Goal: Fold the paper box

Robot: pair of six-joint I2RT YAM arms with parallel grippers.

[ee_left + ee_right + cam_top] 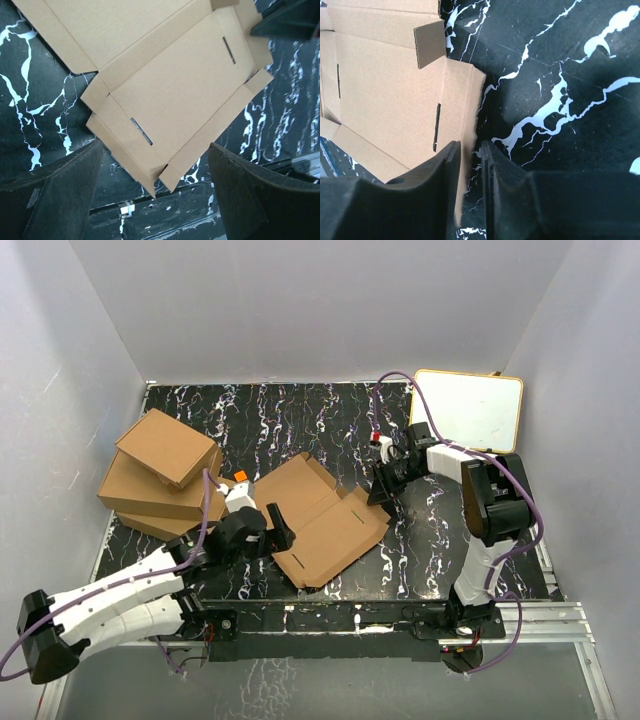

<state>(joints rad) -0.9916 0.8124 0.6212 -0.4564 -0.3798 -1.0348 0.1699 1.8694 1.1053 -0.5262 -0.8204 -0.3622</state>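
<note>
The paper box [320, 520] lies unfolded and flat on the black marble table, inner side up, with slots and side flaps showing. It also shows in the left wrist view [175, 85] and the right wrist view [385, 90]. My left gripper [270, 530] hovers over the box's near left corner, jaws wide open and empty [156, 147]. My right gripper [383, 492] is at the box's right edge. Its jaws are nearly together [471, 145], with the edge of the right flap between them.
Three ready-made brown boxes [160, 475] are piled at the left. A white board with a yellow rim [470, 408] lies at the back right. The table's front edge [165, 200] runs just beyond the box's near corner. Grey walls stand on three sides.
</note>
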